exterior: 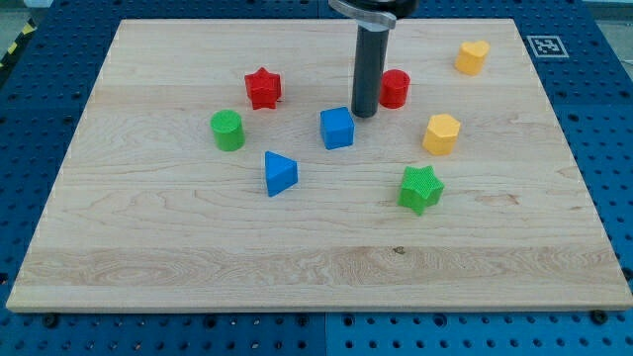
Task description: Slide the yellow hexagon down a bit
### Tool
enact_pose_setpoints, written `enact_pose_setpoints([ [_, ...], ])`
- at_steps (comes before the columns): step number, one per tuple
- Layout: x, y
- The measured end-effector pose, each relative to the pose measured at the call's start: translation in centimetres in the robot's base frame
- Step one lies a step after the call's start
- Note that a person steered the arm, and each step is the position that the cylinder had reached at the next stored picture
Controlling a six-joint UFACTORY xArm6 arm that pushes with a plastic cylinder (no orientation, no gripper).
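The yellow hexagon (441, 133) sits right of the board's middle, above the green star (420, 188). My tip (365, 114) rests on the board between the blue cube (337, 128) and the red cylinder (395, 88). The tip is about 75 pixels to the left of the yellow hexagon and slightly above it, not touching it. The rod partly hides the red cylinder's left edge.
A yellow heart (473, 56) lies at the top right. A red star (263, 87), a green cylinder (227, 130) and a blue triangle (280, 173) lie to the left. The wooden board (316, 267) sits on a blue perforated table.
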State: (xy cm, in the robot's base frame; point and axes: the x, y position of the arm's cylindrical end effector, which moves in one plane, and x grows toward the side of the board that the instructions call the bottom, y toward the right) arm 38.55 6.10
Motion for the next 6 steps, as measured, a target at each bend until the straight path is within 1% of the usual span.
enact_pose_setpoints([
  [2, -0.5, 8.1],
  [3, 0.3, 10.1],
  [4, 1.9, 10.2],
  [6, 3.7, 10.3],
])
